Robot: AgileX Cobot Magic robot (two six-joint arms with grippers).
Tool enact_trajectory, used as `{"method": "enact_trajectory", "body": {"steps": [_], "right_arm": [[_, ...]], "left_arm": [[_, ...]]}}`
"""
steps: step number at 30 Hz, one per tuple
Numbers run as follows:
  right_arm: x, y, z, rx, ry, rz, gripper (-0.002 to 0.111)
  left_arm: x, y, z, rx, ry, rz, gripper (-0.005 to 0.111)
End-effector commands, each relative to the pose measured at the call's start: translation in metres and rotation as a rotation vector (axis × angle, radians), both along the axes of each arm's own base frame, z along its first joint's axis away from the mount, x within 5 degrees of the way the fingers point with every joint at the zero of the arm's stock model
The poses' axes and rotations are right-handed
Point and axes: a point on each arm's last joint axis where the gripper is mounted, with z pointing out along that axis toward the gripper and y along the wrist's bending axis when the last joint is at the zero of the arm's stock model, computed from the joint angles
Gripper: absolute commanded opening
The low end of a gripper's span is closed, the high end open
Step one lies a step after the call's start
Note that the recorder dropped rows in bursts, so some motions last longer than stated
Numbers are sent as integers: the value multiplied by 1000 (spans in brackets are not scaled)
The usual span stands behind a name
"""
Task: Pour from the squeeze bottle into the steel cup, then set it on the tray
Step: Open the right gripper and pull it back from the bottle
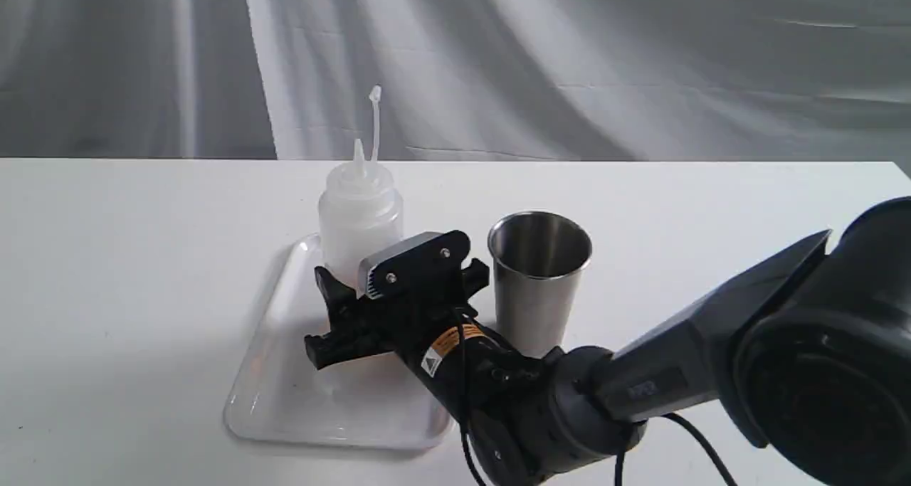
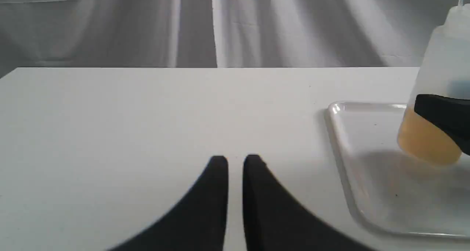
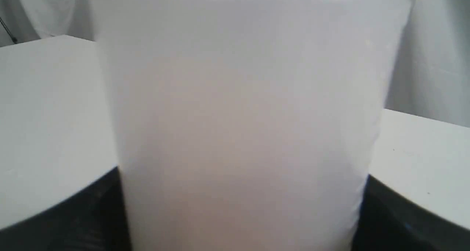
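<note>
White table [image 1: 107,258]: right claw [image 1: 350,278] grasps squeeze bottle [image 1: 359,215] over tray [image 1: 285,400]; left claw [image 2: 235,162] nearly closed, empty.

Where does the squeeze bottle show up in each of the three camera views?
Exterior view: the squeeze bottle is left of centre, over the far end of the tray, beside the steel cup.
Left wrist view: at the right edge, amber liquid low in it, over the tray.
Right wrist view: it fills the middle, close up.
Shared landmark: the white table, seen in all three.
</note>
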Motion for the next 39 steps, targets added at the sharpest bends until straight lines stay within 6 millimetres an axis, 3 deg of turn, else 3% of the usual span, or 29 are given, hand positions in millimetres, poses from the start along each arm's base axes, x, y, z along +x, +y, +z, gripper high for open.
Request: {"method": "enact_trajectory", "body": {"steps": [1,6,17,19,22,28,39], "right_arm": [[3,-2,3,14,-17,-9,0],[3,-3,-6,14,-5,-10,0],[3,-3,-4,19,-20,-7,4],[2,-2,-4,17,-21,1,12],[2,-2,-4,18,-19,3,36],[2,-1,-4,31,-7,7,102],[2,-1,-4,33,-7,7,105]], "left_arm": [[0,0,-1,-3,-5,-1,8],[0,0,-1,-5,-5,-1,8],[0,0,-1,-1,-5,-2,8],[0,0,-1,-1,-5,-2,8],[0,0,-1,-1,-5,-2,8],[0,0,-1,-5,-5,-1,8],[0,0,-1,-5,-5,-1,8]]}}
